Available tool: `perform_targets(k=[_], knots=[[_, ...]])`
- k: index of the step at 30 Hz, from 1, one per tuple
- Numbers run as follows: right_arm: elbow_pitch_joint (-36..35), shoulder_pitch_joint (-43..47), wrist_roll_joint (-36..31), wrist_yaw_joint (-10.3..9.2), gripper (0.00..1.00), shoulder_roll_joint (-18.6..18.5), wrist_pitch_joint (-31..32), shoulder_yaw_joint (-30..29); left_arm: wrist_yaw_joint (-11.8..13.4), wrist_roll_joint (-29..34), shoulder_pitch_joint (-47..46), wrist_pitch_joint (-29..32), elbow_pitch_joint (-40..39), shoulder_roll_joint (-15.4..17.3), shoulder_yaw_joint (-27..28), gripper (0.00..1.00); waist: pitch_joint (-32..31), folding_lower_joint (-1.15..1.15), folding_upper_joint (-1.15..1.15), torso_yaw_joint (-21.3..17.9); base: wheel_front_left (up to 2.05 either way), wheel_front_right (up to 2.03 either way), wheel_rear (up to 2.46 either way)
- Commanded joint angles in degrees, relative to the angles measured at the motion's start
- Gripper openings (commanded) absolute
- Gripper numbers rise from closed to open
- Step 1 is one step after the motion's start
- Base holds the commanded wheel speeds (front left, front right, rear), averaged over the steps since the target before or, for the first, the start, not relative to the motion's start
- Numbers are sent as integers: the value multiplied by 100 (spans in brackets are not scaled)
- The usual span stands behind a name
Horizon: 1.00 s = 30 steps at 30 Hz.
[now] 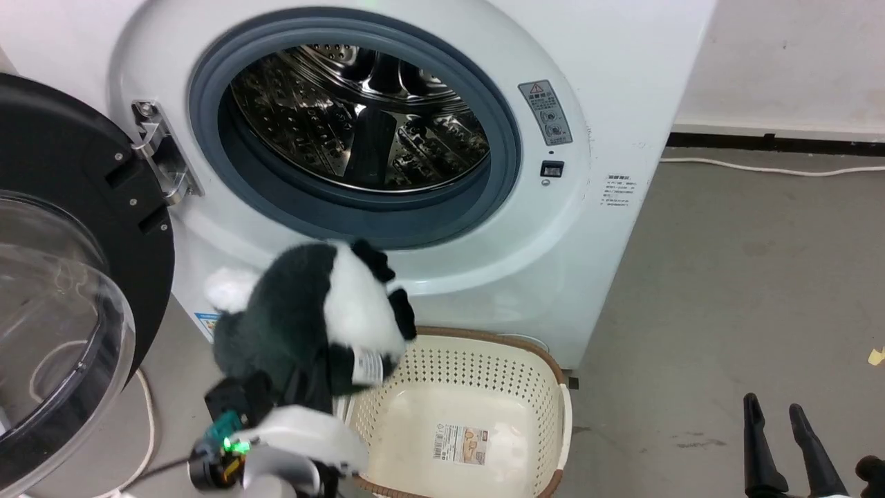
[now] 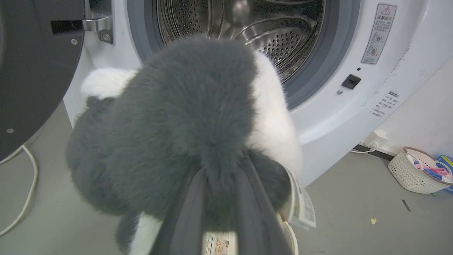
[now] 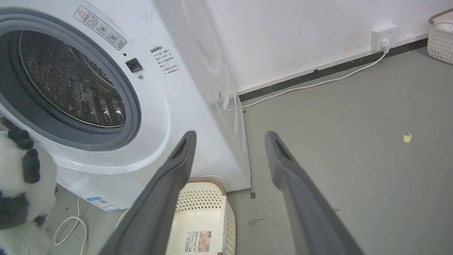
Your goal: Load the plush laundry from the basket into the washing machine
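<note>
Grey floor point(image 1: 726, 277), door point(image 1: 62, 159) beside plush laundry point(image 1: 297, 318)

1. Location type: laundry room.
2. Evidence: front-loading washing machine point(image 1: 429, 173) at 12 o'clock; laundry basket point(image 1: 484, 360) on bare grey floor point(image 1: 726, 290) at 6 o'clock.
3. Right wrist view: wall socket point(image 3: 384, 33) and second basket point(image 3: 440, 42) at 2 o'clock.

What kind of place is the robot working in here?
Probably a laundry area, maybe a bare utility or test room: a white front-loading washing machine, a cream laundry basket standing before it, and a plain grey floor with a wall socket.
</note>
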Motion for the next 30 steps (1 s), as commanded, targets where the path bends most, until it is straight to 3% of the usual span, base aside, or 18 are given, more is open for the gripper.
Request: perform_targets(k=[1,13,22,30], knots=[[-8,1,10,-4,100,11,-39,18,-42,80,-233,-38,-76,27,52,0,44,0,0,-37,0,0,0],[-222,-285,-69,-4,100,11,45,-39,-188,458,-1339,-38,229,149,267,0,544,0,0,-217,0,0,0],[-622,-707,-204,-4,100,11,236,-115,-400,873,-2768,-38,946,170,433,0,1550,0,0,-326,0,0,0],[-910,-910,-289,-4,100,11,367,-175,-409,1033,-3865,-38,1502,224,579,0,2239,0,0,-419,0,0,0]])
